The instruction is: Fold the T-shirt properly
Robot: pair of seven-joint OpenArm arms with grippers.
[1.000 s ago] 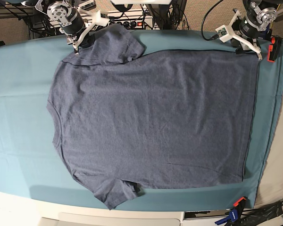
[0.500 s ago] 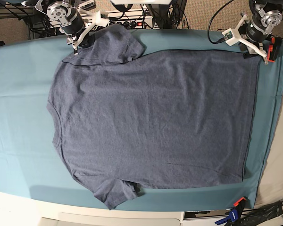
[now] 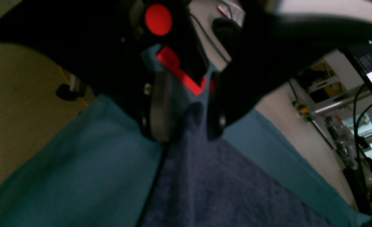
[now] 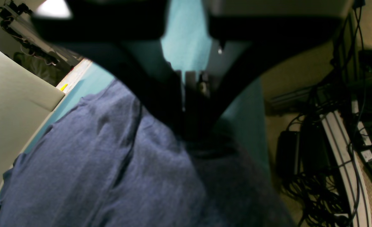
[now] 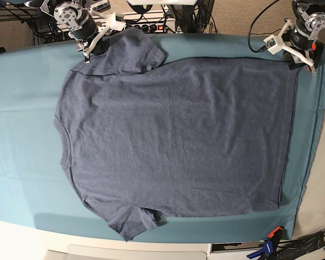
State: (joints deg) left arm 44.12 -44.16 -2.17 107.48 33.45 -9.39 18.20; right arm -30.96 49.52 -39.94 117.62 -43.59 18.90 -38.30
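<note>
1. Teal cloth (image 5: 21, 135) covers the counter.
2. Right gripper (image 5: 92, 50) fingers are clenched on the T-shirt (image 5: 173, 135) sleeve, far left corner.
3. T-shirt lies flat, centred.
4. Left gripper (image 5: 300, 58) fingers are spread, straddling the hem corner.

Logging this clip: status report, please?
Right gripper shut on the T-shirt sleeve. Left gripper open, straddling the hem corner. T-shirt flat, unfolded on the teal cloth. Nothing in the way.
</note>
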